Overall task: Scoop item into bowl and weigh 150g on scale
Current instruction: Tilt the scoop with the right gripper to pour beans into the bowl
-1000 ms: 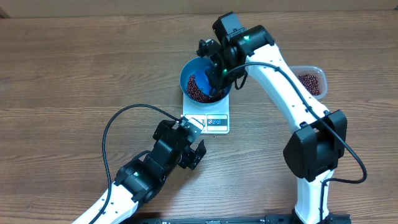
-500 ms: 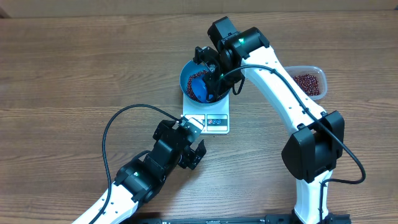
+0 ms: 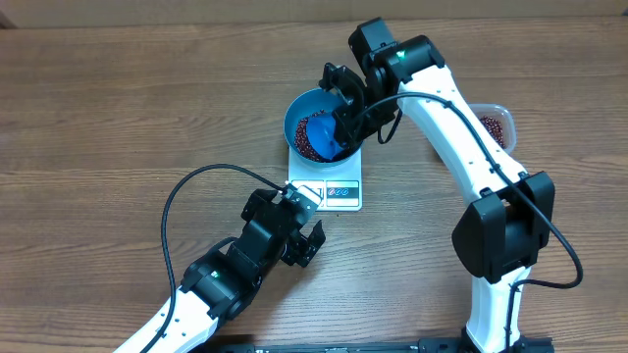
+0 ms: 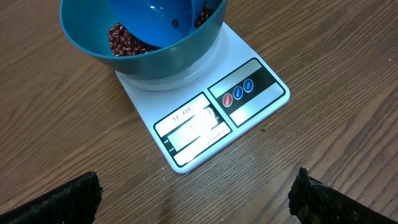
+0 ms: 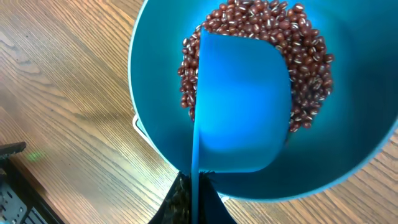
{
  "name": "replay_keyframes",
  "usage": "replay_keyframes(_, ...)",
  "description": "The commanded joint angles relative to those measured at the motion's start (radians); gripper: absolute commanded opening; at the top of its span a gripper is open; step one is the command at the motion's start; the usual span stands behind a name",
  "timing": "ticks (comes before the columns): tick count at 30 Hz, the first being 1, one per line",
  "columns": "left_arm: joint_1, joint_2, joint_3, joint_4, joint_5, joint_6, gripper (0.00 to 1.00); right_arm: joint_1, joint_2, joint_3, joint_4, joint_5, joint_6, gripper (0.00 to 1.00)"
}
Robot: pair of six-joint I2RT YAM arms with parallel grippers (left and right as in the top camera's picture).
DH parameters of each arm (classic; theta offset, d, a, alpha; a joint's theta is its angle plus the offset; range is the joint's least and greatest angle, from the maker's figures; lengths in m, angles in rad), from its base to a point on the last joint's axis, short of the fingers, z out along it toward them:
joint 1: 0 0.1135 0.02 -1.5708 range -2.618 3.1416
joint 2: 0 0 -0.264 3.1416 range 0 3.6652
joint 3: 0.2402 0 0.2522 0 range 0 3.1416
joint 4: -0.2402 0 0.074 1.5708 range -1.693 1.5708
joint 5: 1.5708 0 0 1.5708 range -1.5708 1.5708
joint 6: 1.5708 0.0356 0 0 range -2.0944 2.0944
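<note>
Basically, brown wood-grain table [image 3: 98, 118] carries scale [image 3: 339, 193] under bowl [image 3: 294, 113] of beans [image 5: 305, 56]; right gripper [image 3: 345, 108] clenches blue scoop [image 5: 242, 106], left gripper [image 3: 312, 224] gapes empty.

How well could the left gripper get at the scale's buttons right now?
Probably yes. The open left gripper sits in front of the scale, and the buttons lie bare on its near edge; the teal bowl and the blue scoop in the right gripper are farther back.

Looks like a robotics lab bench rather than a kitchen; shows a white-and-black left arm [image 3: 226, 279] and right arm [image 3: 461, 137] over a wood-grain table [image 3: 98, 118], a black cable [image 3: 228, 166] looping loose. Holds kitchen props; scale [image 3: 339, 193], bowl [image 3: 294, 113], plastic tub [image 3: 509, 120].
</note>
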Motion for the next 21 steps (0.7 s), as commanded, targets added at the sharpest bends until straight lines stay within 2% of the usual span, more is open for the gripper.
replay_keyframes(1, 0.005, -0.008, -0.005, 0.001, -0.010, 0.012, 1.00, -0.004, 0.000, 0.057, 0.001, -0.023, 0.002, 0.04)
replay_keyframes(21, 0.005, -0.008, -0.005, 0.001, -0.010, 0.012, 1.00, -0.004, -0.002, 0.080, 0.013, 0.027, -0.002, 0.04)
